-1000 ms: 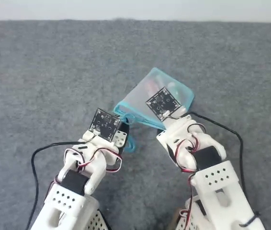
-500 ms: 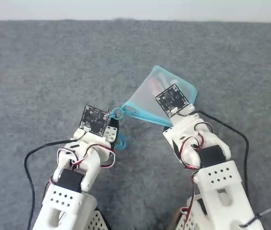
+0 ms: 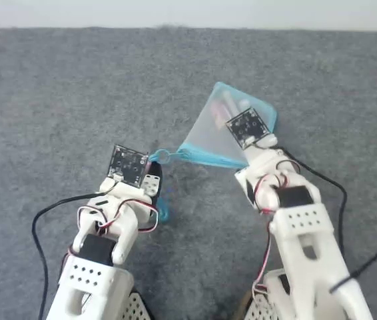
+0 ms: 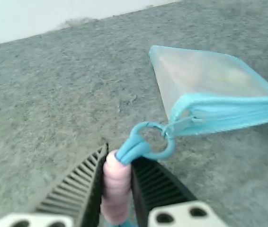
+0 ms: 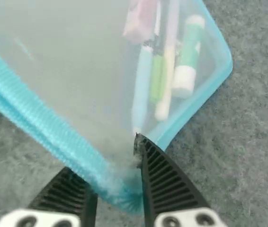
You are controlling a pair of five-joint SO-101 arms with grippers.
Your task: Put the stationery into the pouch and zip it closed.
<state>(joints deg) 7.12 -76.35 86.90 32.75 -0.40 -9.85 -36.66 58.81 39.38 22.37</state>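
Grey mat (image 3: 55, 87), pouch (image 3: 210, 137) ctr, off edges.

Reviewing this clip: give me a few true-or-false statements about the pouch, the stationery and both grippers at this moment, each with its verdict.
1. The stationery is inside the pouch. True.
2. The right gripper hangs open above the pouch, touching nothing. False: its fingers are shut on the pouch's edge, at one end of the zip.
3. The left gripper holds the blue pull loop on the pouch's zip. True.
4. A pen lies loose on the grey surface beside the pouch. False: the pens are inside the pouch.
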